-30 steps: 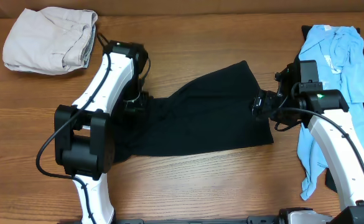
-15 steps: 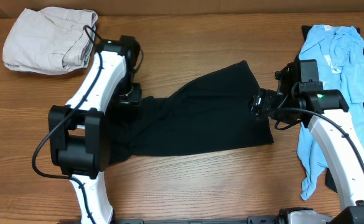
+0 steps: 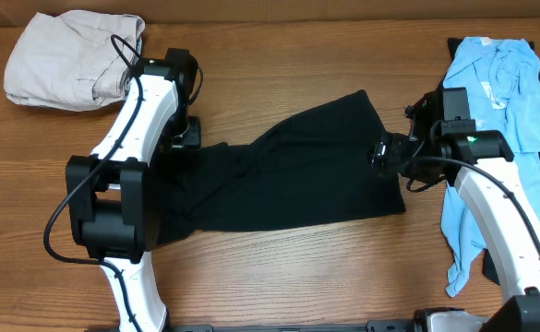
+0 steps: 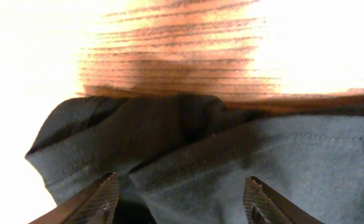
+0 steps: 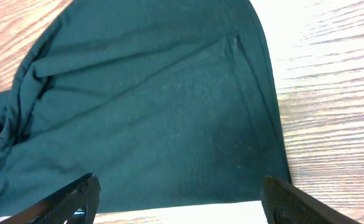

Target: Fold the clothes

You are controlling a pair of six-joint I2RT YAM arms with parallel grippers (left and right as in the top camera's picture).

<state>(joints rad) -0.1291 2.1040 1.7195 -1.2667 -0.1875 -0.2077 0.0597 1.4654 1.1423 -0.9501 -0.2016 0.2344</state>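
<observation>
The black garment [image 3: 297, 175] is lying spread across the middle of the wooden table [image 3: 297, 277], with its narrower, bunched end pointing toward the left arm and its wider end toward the right arm. The left gripper [image 4: 180, 191] is hovering over the bunched left edge of the black garment; its fingers [image 4: 104, 196] are standing well apart, with folded dark fabric lying between and beneath them, and no cloth is being pinched, so the unit is released. The right gripper [image 5: 182, 199] is positioned at the right edge of the same garment; its fingers [image 5: 76, 194] are also spread wide over flat fabric, one near the hem corner, and it is gripping nothing. In the right wrist view, the hem is running diagonally, with bare wood showing to its right. A beige garment [image 3: 71, 60] is sitting bundled at the far left corner of the table, well apart from the black one. A light blue shirt [image 3: 505, 83] is lying crumpled along the right edge, partly beneath the right arm.
</observation>
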